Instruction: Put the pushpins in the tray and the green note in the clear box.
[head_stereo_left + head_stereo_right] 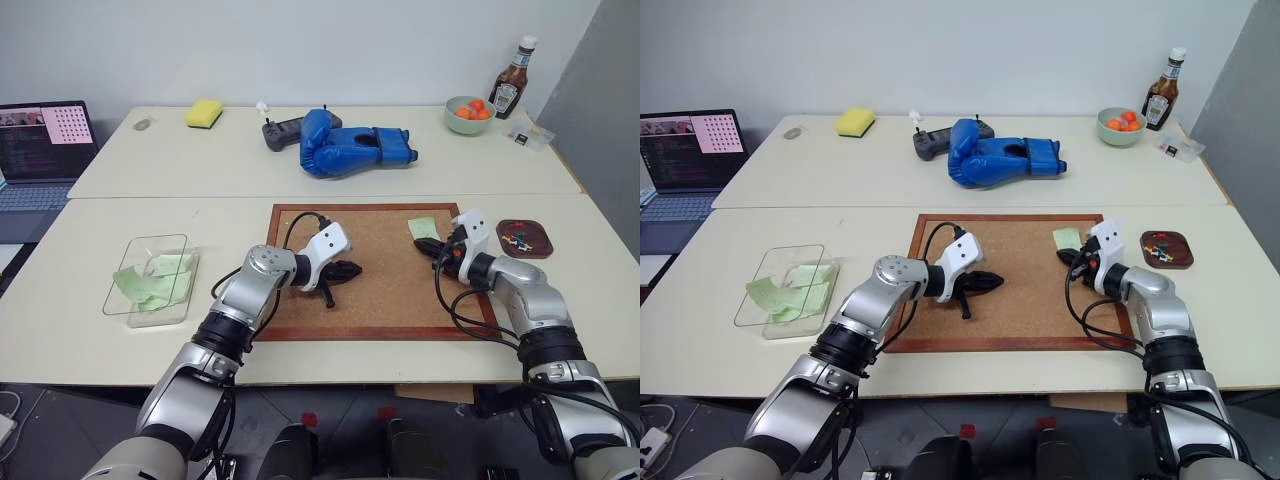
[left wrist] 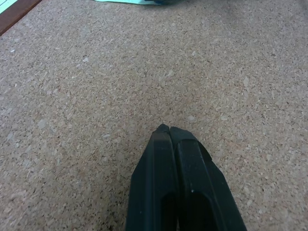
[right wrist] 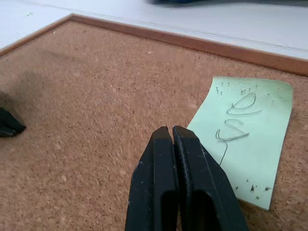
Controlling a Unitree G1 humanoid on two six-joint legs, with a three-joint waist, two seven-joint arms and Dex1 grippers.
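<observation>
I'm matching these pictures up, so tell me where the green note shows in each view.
Left eye view: green note at the corkboard's far right corner, beside the right gripper.
Right eye view: same corner.
Left wrist view: a pale green strip at the frame's edge, probably the note.
Right wrist view: flat on cork, scribble up.
Shared landmark: the corkboard.

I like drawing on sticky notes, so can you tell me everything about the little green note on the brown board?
The green note is a small pale green paper slip, roughly square, with a thin dark squiggle scribbled on it and tiny pinholes near its edges. It lies flat on the corkboard, near the board's far right corner, close to the wooden frame. No pin shows in it. The right gripper, jaws shut, sits just beside its edge; whether they touch is unclear.
</observation>
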